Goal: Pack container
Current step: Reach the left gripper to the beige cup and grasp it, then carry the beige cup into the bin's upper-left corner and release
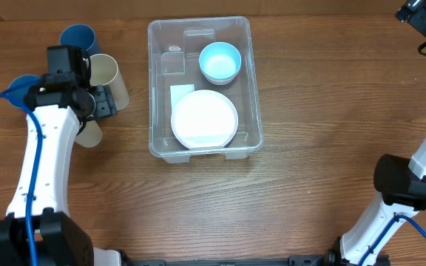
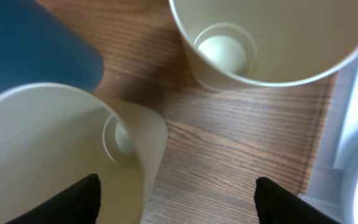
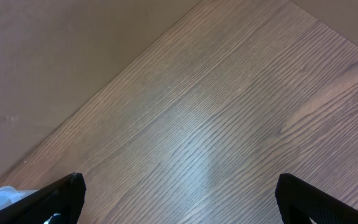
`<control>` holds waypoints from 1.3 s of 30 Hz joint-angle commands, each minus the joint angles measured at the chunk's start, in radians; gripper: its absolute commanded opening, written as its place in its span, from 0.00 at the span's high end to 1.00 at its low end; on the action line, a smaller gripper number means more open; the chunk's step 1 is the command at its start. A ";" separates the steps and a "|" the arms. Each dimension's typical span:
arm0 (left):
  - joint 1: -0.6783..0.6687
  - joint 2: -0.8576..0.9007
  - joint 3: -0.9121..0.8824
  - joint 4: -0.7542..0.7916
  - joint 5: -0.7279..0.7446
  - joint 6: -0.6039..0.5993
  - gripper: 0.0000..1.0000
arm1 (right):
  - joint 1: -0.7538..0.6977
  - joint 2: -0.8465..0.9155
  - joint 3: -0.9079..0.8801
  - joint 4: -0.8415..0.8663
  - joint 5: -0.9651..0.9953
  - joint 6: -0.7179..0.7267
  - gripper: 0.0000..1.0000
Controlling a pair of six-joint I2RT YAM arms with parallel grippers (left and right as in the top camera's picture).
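Over on the left side of the brown wood-grain counter point(image 1: 294, 192), the left gripper point(image 2: 179, 208) is down among a little cluster of cups. Its jaws are spread wide and aren't pinching anything. On the wrist cam you look straight into two cream plastic cups: one up top point(image 2: 260, 43) and one at lower left point(image 2: 42, 149). The lower cup's wall sits between the two fingers, with the left finger point(image 2: 73, 199) in front of its open mouth. I honestly can't tell if either finger is touching it. A dark blue plastic cup point(image 2: 30, 50) is tucked in just behind that one.

Mid-counter, well right of the cups, sits the large clear rectangular plastic container point(image 1: 154, 103). Inside it, a round white plate point(image 1: 204, 120) lies flat at the near end, and a light blue bowl point(image 1: 220, 62) sits at the far right corner. The white rectangular label point(image 1: 180, 94) on its base peeks out beside the plate.

The right gripper point(image 3: 179, 208) is way off at the far right corner, well apart from everything. Its jaws are also spread wide, holding nothing, with only bare wood under them.
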 commanded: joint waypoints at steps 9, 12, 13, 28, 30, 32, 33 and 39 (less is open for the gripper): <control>0.005 0.009 0.017 -0.045 -0.097 -0.056 0.96 | 0.002 -0.002 0.006 0.002 0.008 0.005 0.00; 0.005 0.009 0.037 -0.105 -0.096 -0.090 0.96 | 0.002 -0.002 0.006 0.002 0.008 0.005 0.00; 0.004 0.008 0.077 -0.163 -0.084 -0.101 0.96 | 0.002 -0.002 0.006 0.002 0.008 0.005 0.00; -0.392 -0.251 0.713 -0.449 0.040 -0.046 0.96 | 0.002 -0.002 0.006 0.002 0.008 0.005 0.00; -0.463 -0.235 0.708 -0.371 -0.003 -0.048 0.96 | 0.002 -0.002 0.006 0.002 0.008 0.005 0.00; -0.499 -0.175 0.708 -0.314 -0.013 -0.055 0.96 | 0.002 -0.002 0.006 0.002 0.008 0.005 0.00; -0.506 -0.132 0.708 -0.293 -0.013 -0.055 0.96 | 0.002 -0.002 0.006 0.002 0.008 0.005 0.00; -0.506 0.170 0.708 -0.149 -0.013 -0.039 0.96 | 0.002 -0.002 0.006 0.002 0.008 0.005 0.00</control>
